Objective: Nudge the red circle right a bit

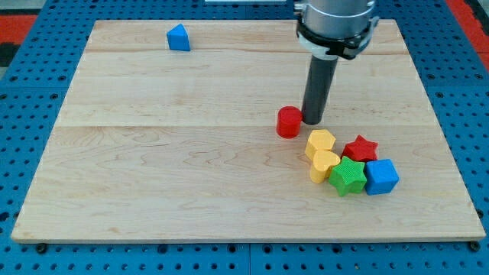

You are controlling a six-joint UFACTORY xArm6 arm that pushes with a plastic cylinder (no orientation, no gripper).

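Tip [314,122] touching glossy red cylinder [289,122]

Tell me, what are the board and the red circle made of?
The board looks like pale wood: grain lines and plank seams show, matte finish. The red circle seems painted wood or plastic, smooth and evenly coloured; I can't tell which. My tip sits just right of it.

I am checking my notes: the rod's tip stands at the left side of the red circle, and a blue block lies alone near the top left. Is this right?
Not quite. The camera view shows my tip at the right side of the red circle, not the left. The blue block does lie alone near the top left.
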